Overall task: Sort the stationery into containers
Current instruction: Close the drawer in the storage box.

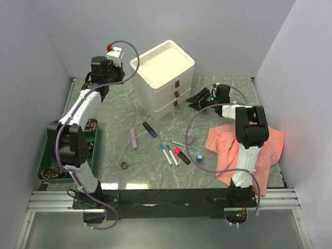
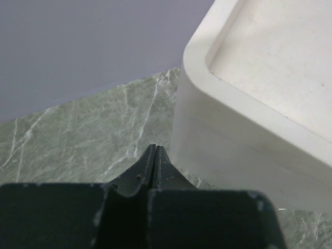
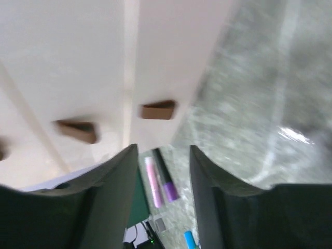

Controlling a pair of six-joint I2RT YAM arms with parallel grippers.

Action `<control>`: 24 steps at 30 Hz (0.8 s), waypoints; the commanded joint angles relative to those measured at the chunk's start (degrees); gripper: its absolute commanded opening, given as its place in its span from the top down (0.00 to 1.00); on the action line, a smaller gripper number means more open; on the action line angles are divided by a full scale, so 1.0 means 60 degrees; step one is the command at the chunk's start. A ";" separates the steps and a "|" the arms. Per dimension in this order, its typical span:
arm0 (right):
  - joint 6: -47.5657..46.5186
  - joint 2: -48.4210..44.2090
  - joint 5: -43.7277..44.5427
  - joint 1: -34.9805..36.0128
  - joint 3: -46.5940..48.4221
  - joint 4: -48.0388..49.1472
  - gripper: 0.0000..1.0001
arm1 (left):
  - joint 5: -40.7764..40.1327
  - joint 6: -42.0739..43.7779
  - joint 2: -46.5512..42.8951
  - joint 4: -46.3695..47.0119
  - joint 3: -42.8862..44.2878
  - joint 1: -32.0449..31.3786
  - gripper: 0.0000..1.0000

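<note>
Dark fingers [image 3: 111,181] of my right gripper [image 3: 163,150] fill the bottom of the wrist view, standing partly open with nothing between them. Just past them, at 12 o'clock, is the front of the cream drawer box [image 1: 163,70], and the nearest brown pull tab [image 3: 158,110] sits just above the gap. All three drawers look closed, so I judge that none of the stationery has gone in yet.

It lies loose on the counter [image 1: 111,148], at about 6 o'clock from the box: a purple highlighter [image 1: 150,129], a lilac highlighter [image 1: 134,139], two blue-capped pens [image 1: 169,154], a red-and-black marker [image 1: 181,155], a vial [image 1: 199,158], a dark disc [image 1: 125,165] and a clear tape roll [image 1: 189,138].

My left gripper [image 2: 155,151] is fully closed on nothing, just beside the box's back corner at roughly 9 o'clock of it.

I judge the tab to be the main trouble. It is small and shallow, and my view of it is blurred, so I could close beside it, or pinch only its edge and slip off. The box looks light. If the drawer sticks, a pull may drag the whole box toward 4 o'clock instead of opening it, unless my left gripper braces it. The purple cable [image 1: 193,122] on my right arm hangs near the tape roll and could sweep it away.
</note>
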 commanded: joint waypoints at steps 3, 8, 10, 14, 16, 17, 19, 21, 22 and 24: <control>0.0546 -0.0238 -0.1570 0.0043 0.0550 0.2445 0.54 | -0.0021 0.0197 -0.0393 0.0191 0.0112 0.0020 0.99; 0.0882 0.0040 -0.1938 0.0101 0.0829 0.3003 0.56 | -0.0050 0.0212 -0.0276 0.0221 0.0156 0.0020 0.99; 0.0970 0.0113 -0.2128 0.0116 0.0829 0.3281 0.57 | -0.0079 0.0270 -0.0276 0.0235 0.0156 0.0020 0.99; 0.1059 0.0245 -0.2173 0.0189 0.0829 0.3341 0.57 | -0.0152 0.0315 -0.0232 0.0235 0.0156 0.0020 0.99; 0.1088 0.0304 -0.2144 0.0262 0.0844 0.3311 0.57 | -0.0181 0.0329 -0.0217 0.0235 0.0156 0.0020 0.99; 0.1117 0.0319 -0.2144 0.0262 0.0859 0.3311 0.57 | -0.0182 0.0344 -0.0231 0.0250 0.0156 0.0020 0.99; 0.1117 0.0392 -0.2115 0.0306 0.0888 0.3297 0.57 | -0.0182 0.0373 -0.0217 0.0250 0.0171 0.0020 0.99; 0.1146 0.0450 -0.2115 0.0350 0.0961 0.3311 0.56 | -0.0196 0.0417 -0.0202 0.0250 0.0171 0.0020 0.99; 0.1146 0.0523 -0.2100 0.0408 0.1034 0.3326 0.56 | -0.0225 0.0432 -0.0173 0.0250 0.0171 0.0020 0.99; 0.1190 0.0640 -0.2071 0.0481 0.1136 0.3355 0.56 | -0.0240 0.0461 -0.0173 0.0250 0.0171 0.0020 0.99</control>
